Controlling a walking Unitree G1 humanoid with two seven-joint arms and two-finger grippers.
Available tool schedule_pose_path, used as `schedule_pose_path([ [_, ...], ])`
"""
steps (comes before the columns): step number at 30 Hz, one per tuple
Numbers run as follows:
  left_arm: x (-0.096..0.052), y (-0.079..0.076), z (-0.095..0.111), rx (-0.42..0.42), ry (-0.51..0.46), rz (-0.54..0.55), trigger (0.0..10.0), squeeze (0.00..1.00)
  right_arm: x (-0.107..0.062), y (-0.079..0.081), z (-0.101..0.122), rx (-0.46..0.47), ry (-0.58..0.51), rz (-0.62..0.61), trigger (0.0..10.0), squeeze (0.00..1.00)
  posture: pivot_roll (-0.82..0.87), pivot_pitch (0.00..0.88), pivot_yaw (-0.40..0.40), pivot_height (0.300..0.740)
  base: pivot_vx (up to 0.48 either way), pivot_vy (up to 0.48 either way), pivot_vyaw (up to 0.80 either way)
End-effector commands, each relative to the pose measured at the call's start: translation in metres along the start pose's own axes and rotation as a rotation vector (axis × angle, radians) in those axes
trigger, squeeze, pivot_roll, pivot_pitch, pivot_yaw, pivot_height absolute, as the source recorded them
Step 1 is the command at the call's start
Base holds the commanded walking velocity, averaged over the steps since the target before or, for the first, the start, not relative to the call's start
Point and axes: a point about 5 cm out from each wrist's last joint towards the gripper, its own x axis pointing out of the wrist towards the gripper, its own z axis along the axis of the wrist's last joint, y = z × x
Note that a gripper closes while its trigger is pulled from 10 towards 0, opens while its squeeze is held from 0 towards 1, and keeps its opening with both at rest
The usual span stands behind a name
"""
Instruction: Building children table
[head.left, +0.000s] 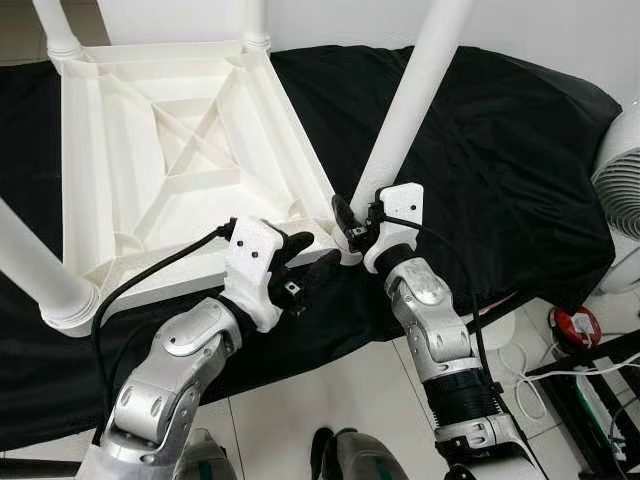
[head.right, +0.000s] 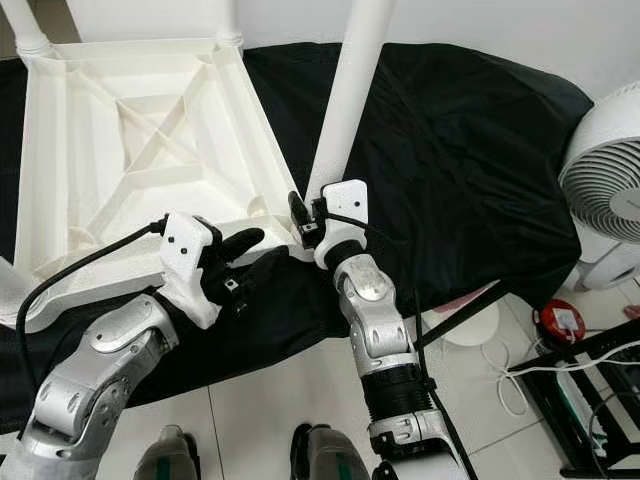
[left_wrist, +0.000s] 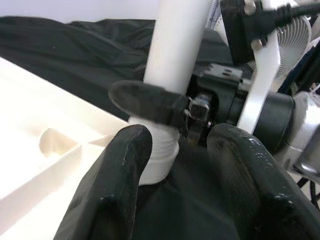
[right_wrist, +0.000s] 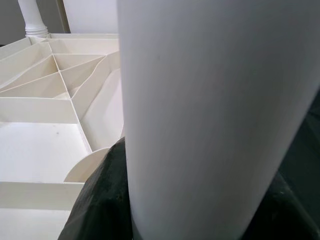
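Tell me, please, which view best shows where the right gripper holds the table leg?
The left wrist view: the right gripper clasps the leg just above its ribbed base. The eye views show this from above, smaller; the right wrist view shows the leg close up.

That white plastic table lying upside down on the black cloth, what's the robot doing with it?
The robot is fitting legs to the upturned white table, which lies on a black cloth. Its right end effector is closed around the base of a white leg at the table's near right corner, where the leg meets its socket. The left end effector sits open just beside that corner, over the cloth, holding nothing. Other legs already stand at the other corners. A white fan stands to the right.
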Motion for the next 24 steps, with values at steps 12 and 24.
schedule_pose_path([
  [12, 0.019, 0.006, 0.005, -0.016, -0.014, -0.077, 10.0, 0.0, -0.031, -0.045, -0.013, -0.07, 0.061, -0.257, 10.0, 1.0, 0.06, 0.081, 0.001, 0.74, 0.0, 0.0, 0.0],
  [24, 0.028, 0.019, 0.012, 0.049, -0.01, -0.126, 10.0, 0.0, -0.041, -0.021, -0.009, 0.021, 0.027, -0.465, 10.0, 1.0, 0.05, 0.063, 0.05, 0.74, 0.0, 0.0, 0.0],
])
